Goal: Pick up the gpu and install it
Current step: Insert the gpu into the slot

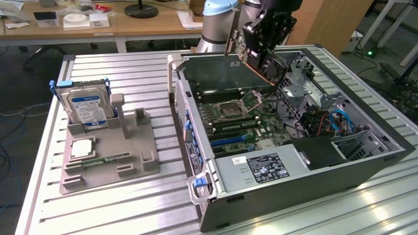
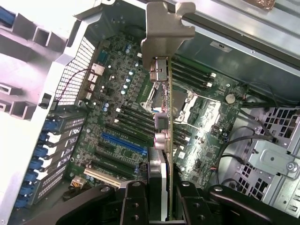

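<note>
My gripper (image 1: 265, 36) is shut on the gpu (image 1: 267, 61) and holds it in the air over the rear part of the open computer case (image 1: 365, 161). The card hangs tilted, black cooler facing the exterior view's right, well above the motherboard (image 1: 235, 117). In the wrist view I look along the card edge-on: its silver end bracket (image 2: 166, 28) points away from me and its green board edge (image 2: 170, 140) runs back between my fingers (image 2: 136, 201). The blue expansion slot (image 2: 124, 143) lies on the motherboard (image 2: 117, 93) below, apart from the card.
A grey fixture (image 1: 130, 171) at the exterior view's left holds a silver hard drive (image 1: 88, 107), a processor (image 1: 83, 147) and a memory stick (image 1: 107, 159). Inside the case are the power supply (image 1: 261, 169), a drive cage (image 2: 276, 154) and cables (image 1: 339, 122).
</note>
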Controlling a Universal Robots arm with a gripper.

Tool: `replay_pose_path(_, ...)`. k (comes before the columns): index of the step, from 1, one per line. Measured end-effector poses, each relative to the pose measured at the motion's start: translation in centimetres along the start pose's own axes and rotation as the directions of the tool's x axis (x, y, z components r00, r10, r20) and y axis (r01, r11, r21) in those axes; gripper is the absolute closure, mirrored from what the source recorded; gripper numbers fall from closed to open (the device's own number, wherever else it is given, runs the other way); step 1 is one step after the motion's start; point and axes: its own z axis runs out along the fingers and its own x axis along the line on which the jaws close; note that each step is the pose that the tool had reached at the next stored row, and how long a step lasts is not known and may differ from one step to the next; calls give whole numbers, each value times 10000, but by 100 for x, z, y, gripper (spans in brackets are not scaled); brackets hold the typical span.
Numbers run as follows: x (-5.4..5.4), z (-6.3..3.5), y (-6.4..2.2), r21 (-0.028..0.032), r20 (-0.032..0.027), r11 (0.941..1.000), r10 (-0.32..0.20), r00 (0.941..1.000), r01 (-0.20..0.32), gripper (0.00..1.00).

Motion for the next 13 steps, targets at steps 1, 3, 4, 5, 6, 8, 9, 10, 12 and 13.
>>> replay_pose_path(1,0,0,-1,0,-1,10000,-48,10000,48,72)
replay_pose_path(3,0,0,-1,1,-3,9999,-142,9999,142,72)
replay_pose_path(4,1,0,-2,1,-4,9998,-191,9998,191,72)
replay_pose_path(5,0,0,-2,1,-5,9997,-241,9997,241,72)
replay_pose_path(6,0,0,-2,1,-5,9996,-293,9996,293,72)
replay_pose_path(8,0,0,-2,1,-7,9992,-394,9992,394,72)
replay_pose_path(9,1,0,-2,2,-8,9990,-439,9990,439,72)
replay_pose_path(10,1,0,-2,2,-9,9988,-484,9988,484,72)
replay_pose_path(12,1,0,-3,1,-9,9984,-572,9984,572,72)
replay_pose_path(13,1,0,-4,1,-11,9981,-618,9981,618,72)
